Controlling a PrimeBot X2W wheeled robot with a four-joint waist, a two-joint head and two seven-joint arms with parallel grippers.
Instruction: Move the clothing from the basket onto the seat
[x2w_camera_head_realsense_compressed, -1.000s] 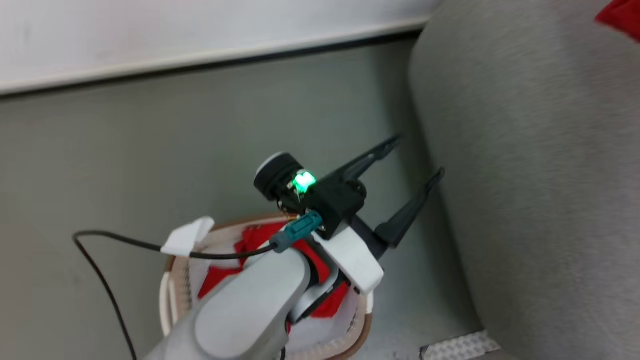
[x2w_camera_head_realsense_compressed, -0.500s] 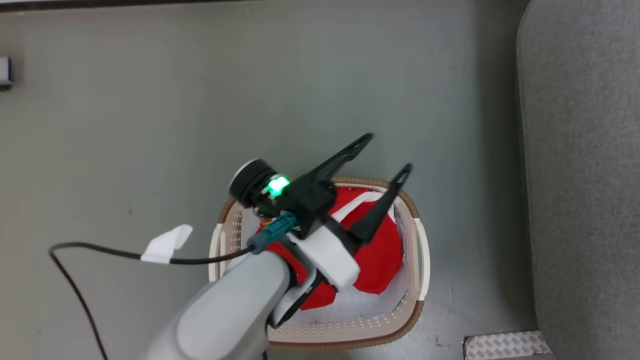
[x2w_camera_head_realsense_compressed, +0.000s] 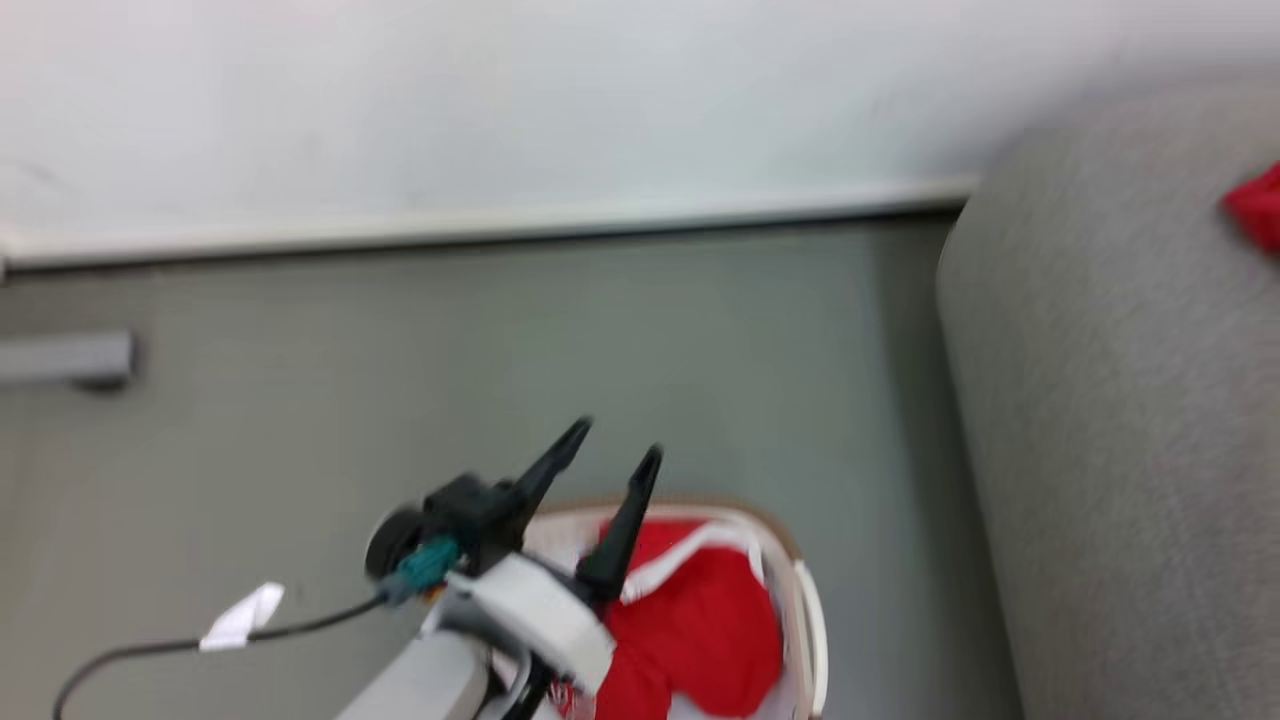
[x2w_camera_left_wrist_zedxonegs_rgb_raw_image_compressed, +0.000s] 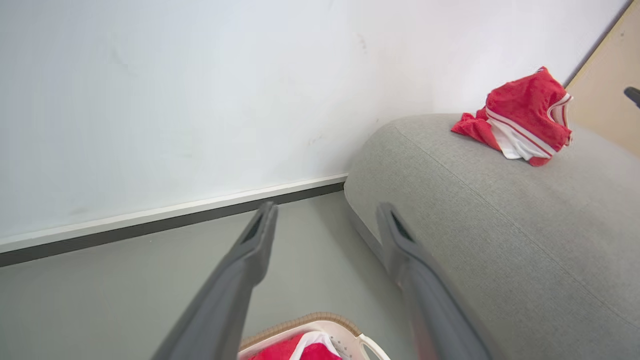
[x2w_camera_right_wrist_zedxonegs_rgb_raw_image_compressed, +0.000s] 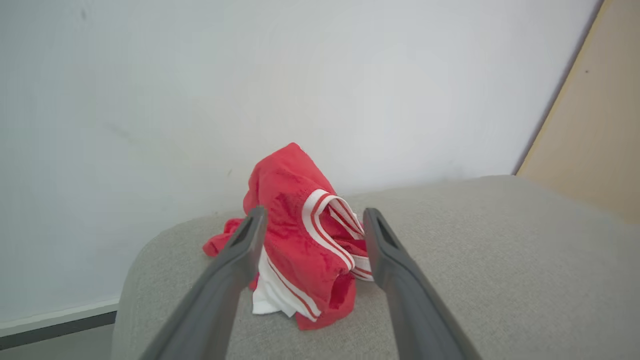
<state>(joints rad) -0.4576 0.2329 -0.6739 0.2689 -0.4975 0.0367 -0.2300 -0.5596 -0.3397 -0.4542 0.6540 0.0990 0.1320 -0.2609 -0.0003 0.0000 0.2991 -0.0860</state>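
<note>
The white basket (x2w_camera_head_realsense_compressed: 806, 600) with a brown rim (x2w_camera_left_wrist_zedxonegs_rgb_raw_image_compressed: 310, 319) stands on the floor at the foot of the grey seat (x2w_camera_head_realsense_compressed: 1100, 450). Red clothing (x2w_camera_head_realsense_compressed: 700, 625) with white trim lies inside it. My left gripper (x2w_camera_head_realsense_compressed: 617, 440) hovers open over the basket's far left rim, with nothing between its fingers (x2w_camera_left_wrist_zedxonegs_rgb_raw_image_compressed: 260, 235). Another red garment (x2w_camera_left_wrist_zedxonegs_rgb_raw_image_compressed: 525, 117) with white stripes lies heaped on the seat (x2w_camera_left_wrist_zedxonegs_rgb_raw_image_compressed: 500, 225) near the wall. My right gripper (x2w_camera_right_wrist_zedxonegs_rgb_raw_image_compressed: 315, 215) stands open just in front of that garment (x2w_camera_right_wrist_zedxonegs_rgb_raw_image_compressed: 300, 235), one finger on each side of it, and the cloth rests on the seat (x2w_camera_right_wrist_zedxonegs_rgb_raw_image_compressed: 500, 260).
A white wall with a pale skirting board (x2w_camera_head_realsense_compressed: 480, 230) runs behind the grey floor (x2w_camera_head_realsense_compressed: 500, 340). A grey block (x2w_camera_head_realsense_compressed: 65, 358) sits low on the left. A black cable with a white tag (x2w_camera_head_realsense_compressed: 240, 615) trails from my left wrist. A beige panel (x2w_camera_right_wrist_zedxonegs_rgb_raw_image_compressed: 590, 125) rises right of the seat.
The head camera has swung, so the whole picture shifted: down onto the basket, then back up to the wall. My left gripper stays open over the basket.
</note>
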